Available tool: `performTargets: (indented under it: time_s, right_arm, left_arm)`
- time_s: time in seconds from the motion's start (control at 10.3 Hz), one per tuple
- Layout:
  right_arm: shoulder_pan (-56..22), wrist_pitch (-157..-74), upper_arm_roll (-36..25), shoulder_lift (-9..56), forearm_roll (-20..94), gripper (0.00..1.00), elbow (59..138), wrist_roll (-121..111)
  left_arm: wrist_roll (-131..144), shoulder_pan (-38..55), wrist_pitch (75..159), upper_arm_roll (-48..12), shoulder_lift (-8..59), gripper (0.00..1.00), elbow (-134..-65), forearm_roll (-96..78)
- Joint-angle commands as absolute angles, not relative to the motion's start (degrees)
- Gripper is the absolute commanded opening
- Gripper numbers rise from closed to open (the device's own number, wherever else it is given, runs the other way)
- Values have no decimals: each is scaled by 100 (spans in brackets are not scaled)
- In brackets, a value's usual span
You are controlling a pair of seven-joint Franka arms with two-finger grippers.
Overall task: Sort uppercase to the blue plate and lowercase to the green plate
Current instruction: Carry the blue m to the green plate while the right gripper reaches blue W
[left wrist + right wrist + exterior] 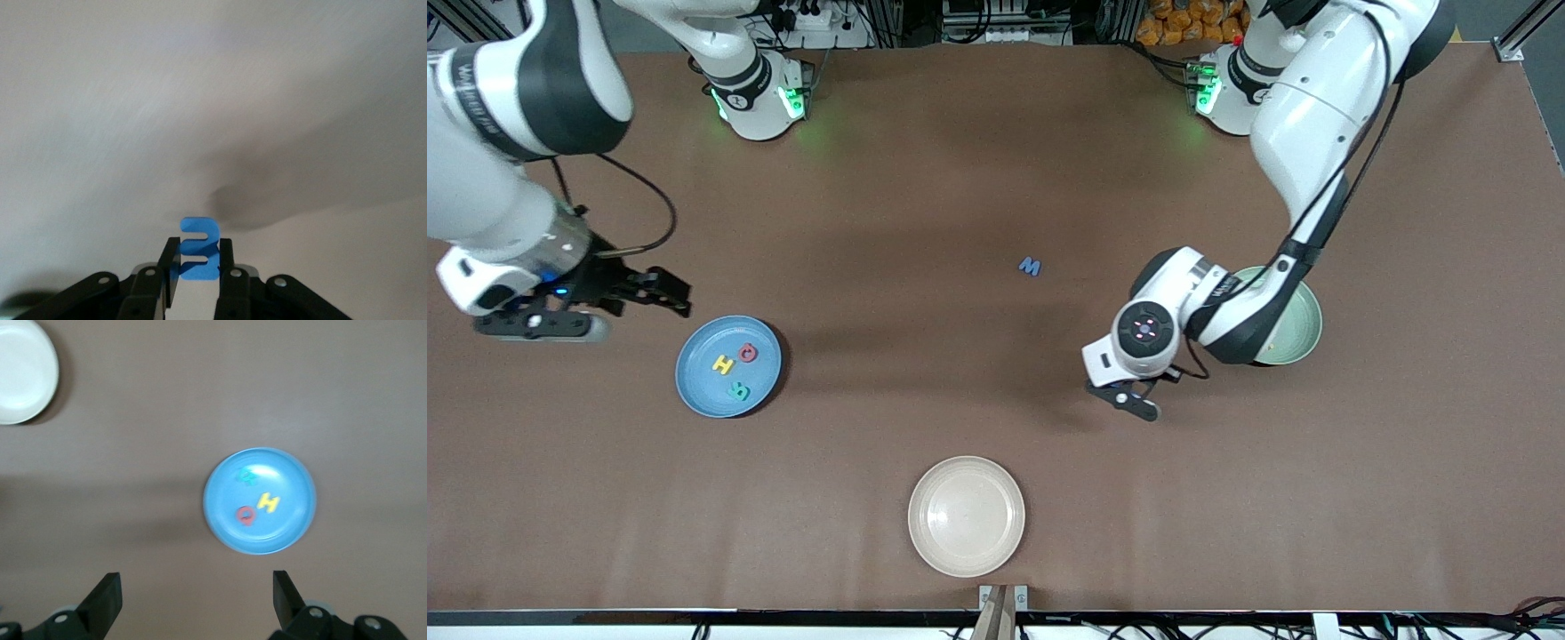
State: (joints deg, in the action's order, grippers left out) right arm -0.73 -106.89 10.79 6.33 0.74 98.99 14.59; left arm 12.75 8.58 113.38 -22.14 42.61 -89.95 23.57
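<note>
The blue plate (694,384) holds a yellow H (723,364), a red Q (748,353) and a teal R (738,389); the plate (293,480) and its letters also show in the right wrist view. A blue M (1030,266) lies on the bare table mid-way between the plates. My left gripper (1136,403) is over bare table beside the green plate (1303,324). It is shut on a blue rounded lowercase letter (199,255). My left arm hides most of the green plate. The other lowercase letters are out of view. My right gripper (665,293) is open and empty above the table by the blue plate's rim.
A cream plate (967,516) stands empty near the table's front edge, and it also shows in the right wrist view (20,370). The brown table (925,178) stretches between the two arm bases.
</note>
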Motion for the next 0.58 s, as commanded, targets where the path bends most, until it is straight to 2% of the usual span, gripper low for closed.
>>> performTargets:
  time_s: [0.0, 0.39, 0.49]
  right_arm:
    - [-1024, -11020, 1072, 991, 79, 100, 9958, 2536]
    - [-2256, -12240, 1546, 2071, -227, 100, 9844, 3102]
    - [-2433, -12313, 1599, 2266, -237, 100, 9722, 3024]
  left_arm:
    - [1230, 424, 11312, -2268, 3307, 0, -10253, 2153]
    - [538, -113, 11303, -2276, 2340, 0, -11318, 2180]
    - [414, -227, 11303, -2276, 2155, 0, -11520, 2188]
